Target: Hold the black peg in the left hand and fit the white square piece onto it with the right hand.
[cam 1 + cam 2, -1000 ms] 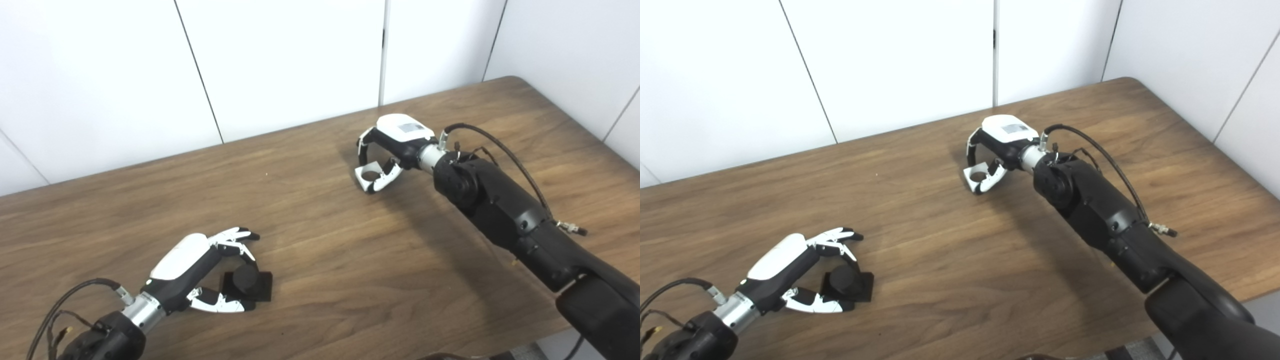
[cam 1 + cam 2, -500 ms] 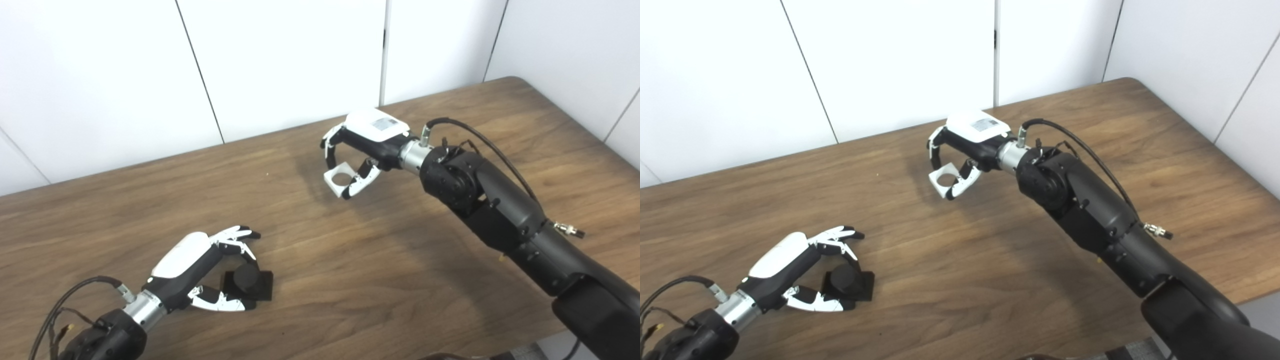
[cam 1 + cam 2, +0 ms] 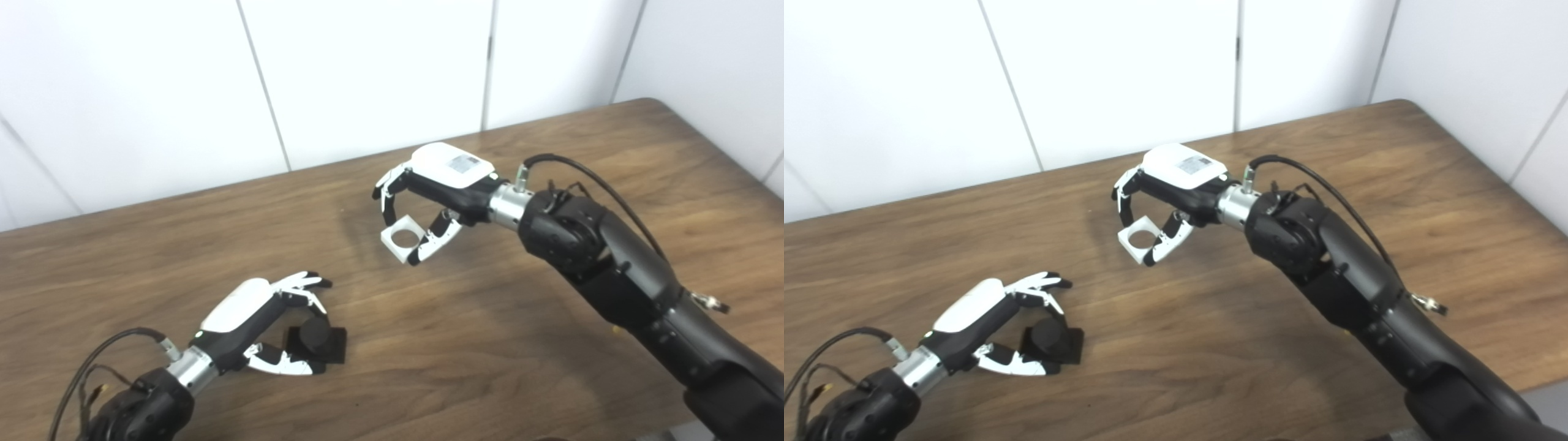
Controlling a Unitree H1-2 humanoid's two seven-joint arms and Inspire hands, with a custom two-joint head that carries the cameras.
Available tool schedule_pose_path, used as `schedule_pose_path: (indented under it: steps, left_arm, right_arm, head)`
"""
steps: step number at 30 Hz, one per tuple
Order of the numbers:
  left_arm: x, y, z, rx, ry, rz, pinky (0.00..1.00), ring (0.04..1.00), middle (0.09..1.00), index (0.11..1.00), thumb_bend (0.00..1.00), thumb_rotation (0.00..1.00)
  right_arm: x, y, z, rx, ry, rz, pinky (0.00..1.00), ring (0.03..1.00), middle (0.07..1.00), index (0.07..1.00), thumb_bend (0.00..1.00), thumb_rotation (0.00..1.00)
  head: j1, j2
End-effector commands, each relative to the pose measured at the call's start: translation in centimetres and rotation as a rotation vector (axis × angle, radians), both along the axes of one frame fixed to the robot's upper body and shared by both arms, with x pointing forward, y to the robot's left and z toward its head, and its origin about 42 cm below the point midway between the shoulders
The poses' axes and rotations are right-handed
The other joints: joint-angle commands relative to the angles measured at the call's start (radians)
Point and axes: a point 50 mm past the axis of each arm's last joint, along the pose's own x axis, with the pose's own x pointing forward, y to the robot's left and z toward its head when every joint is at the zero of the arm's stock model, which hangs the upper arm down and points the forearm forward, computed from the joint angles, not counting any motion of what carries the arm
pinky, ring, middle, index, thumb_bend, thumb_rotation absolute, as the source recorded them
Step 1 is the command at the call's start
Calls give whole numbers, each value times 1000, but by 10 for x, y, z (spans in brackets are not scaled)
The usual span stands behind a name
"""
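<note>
Closest to me is my left hand [image 3: 257,321], low on the brown table [image 3: 490,343]. Its fingers [image 3: 301,283] curl over the black peg [image 3: 315,338] and my thumb lies under it at the near side, so the peg sits between them. The peg is a round post on a flat square base, and the base looks like it rests on the table. I cannot tell if I am squeezing it or only cupping it. This hand is in the same spot it was in a moment ago, so the peg has not moved.

Farther out is my right hand [image 3: 429,196], up above the table. It pinches the white square piece [image 3: 402,236] by its edges, fingers on the far side and thumb on the near side. The piece has a round hole through it, and the hole faces up toward me.

A second ago this hand was farther off to the right. Now it has carried the piece closer to my left hand. That is good, I think. The two are still well apart, though. I guess I next need to bring the hole over the post and push down.
</note>
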Motion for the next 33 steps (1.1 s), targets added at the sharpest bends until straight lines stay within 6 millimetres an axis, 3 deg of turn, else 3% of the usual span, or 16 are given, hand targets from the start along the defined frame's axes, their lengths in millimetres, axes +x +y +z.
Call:
schedule_pose_path:
  steps: [1, 18, 33]
  left_arm:
    - [-4, 8, -27, 154, 95, 30, 881, 945, 888, 490, 523, 64]
    - [-1, -11, -30, 155, 101, 28, 891, 956, 895, 491, 523, 69]
    - [-1, -30, -31, 155, 100, 25, 900, 953, 898, 491, 523, 69]
  right_arm:
    - [-5, 10, 25, 35, -83, 69, 800, 803, 763, 481, 519, 142]
    - [-37, 30, 32, 100, -41, 192, 832, 814, 766, 481, 518, 140]
    - [-40, 38, 20, 141, 2, 223, 835, 817, 763, 481, 519, 139]
  head:
    - [11, 3]
    - [161, 27]
    - [271, 48]
